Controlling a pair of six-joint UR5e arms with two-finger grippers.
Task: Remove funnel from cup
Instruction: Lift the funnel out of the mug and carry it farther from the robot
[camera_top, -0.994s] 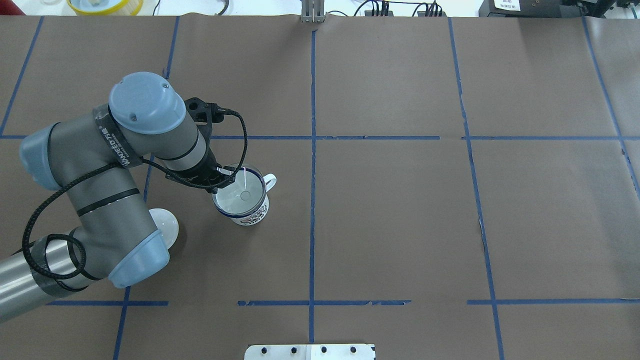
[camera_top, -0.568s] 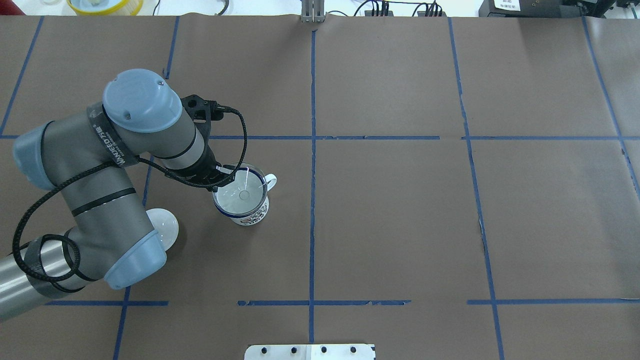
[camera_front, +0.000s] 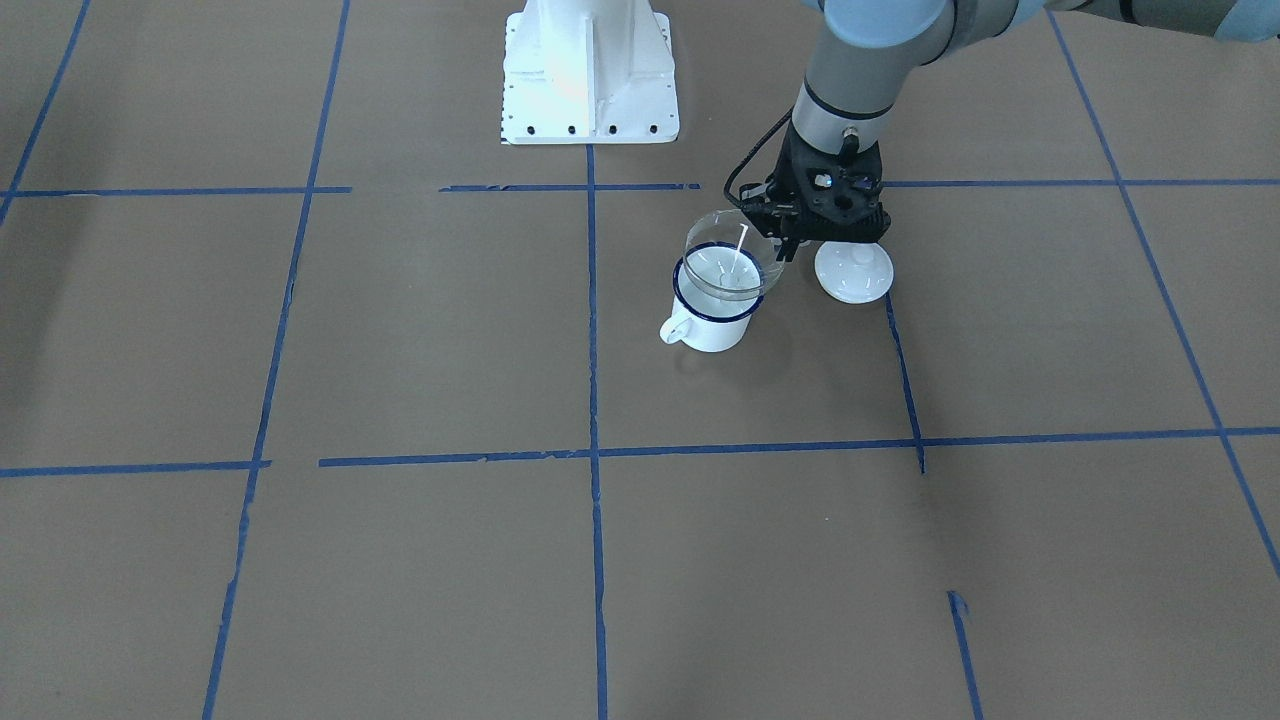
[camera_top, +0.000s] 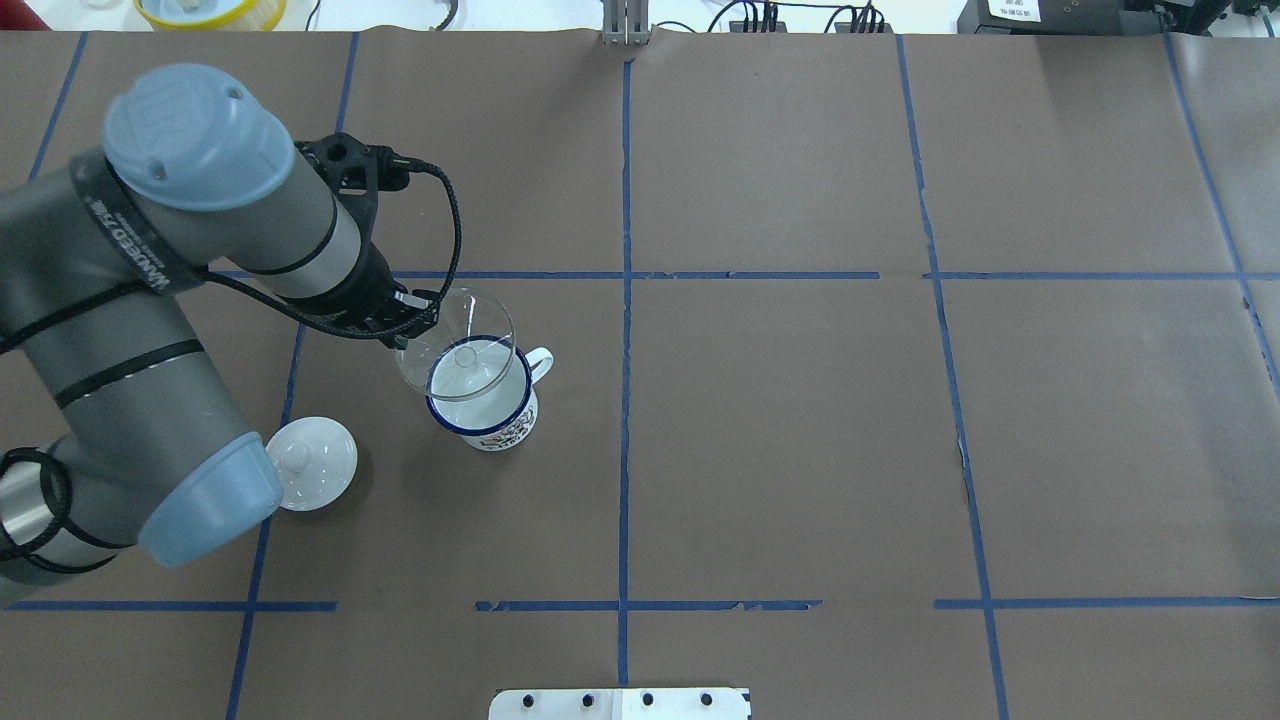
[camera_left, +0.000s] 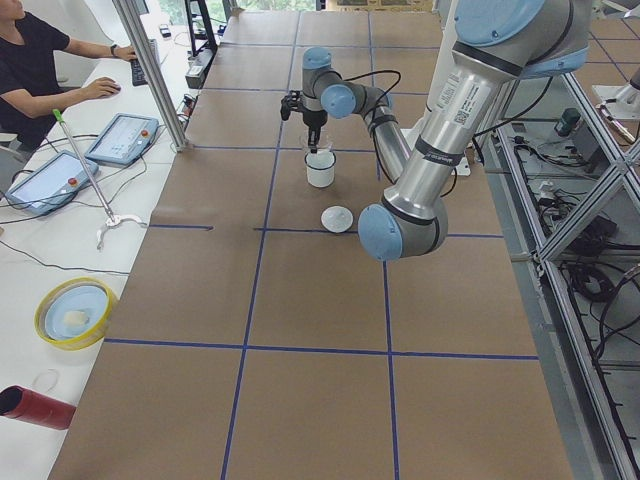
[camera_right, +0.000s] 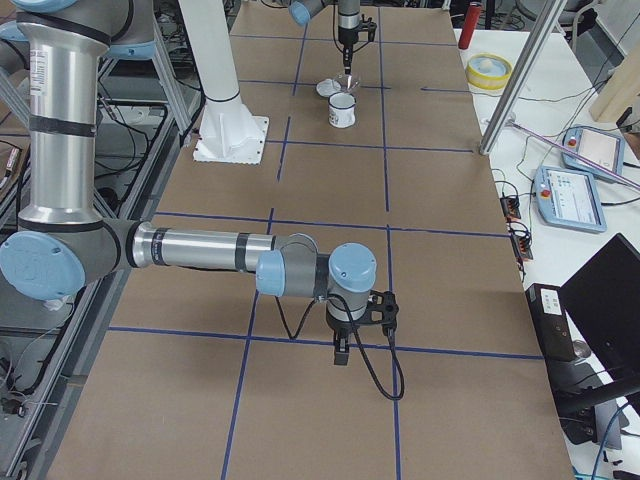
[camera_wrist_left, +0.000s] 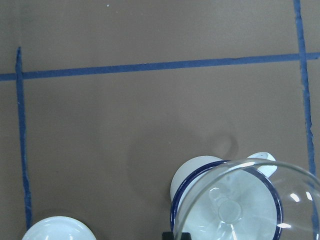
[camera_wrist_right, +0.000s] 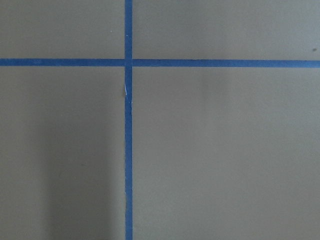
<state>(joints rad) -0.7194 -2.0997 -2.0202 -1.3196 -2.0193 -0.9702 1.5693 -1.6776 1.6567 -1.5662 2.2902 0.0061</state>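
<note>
Overhead exterior shows the left gripper (camera_top: 412, 316) pinching the left edge of the clear funnel's (camera_top: 455, 338) rim. The funnel hangs over the white enamel mug (camera_top: 500, 428), offset toward the arm. Its wide mouth faces up and its spout down, with the long axis close to upright.

The exterior front-facing view adds height. The funnel's rim sits above the mug's blue rim, but the cone's bottom overlaps the mug's mouth, so I cannot tell whether the spout is clear.

The mug's handle points to the robot's right, and its printed wall shows only from overhead. A white knobbed lid (camera_top: 312, 463) lies apart on the paper-covered table (camera_top: 800, 450).

The right gripper (camera_right: 341, 350) hangs far off, and I cannot tell how its jaws stand.
</note>
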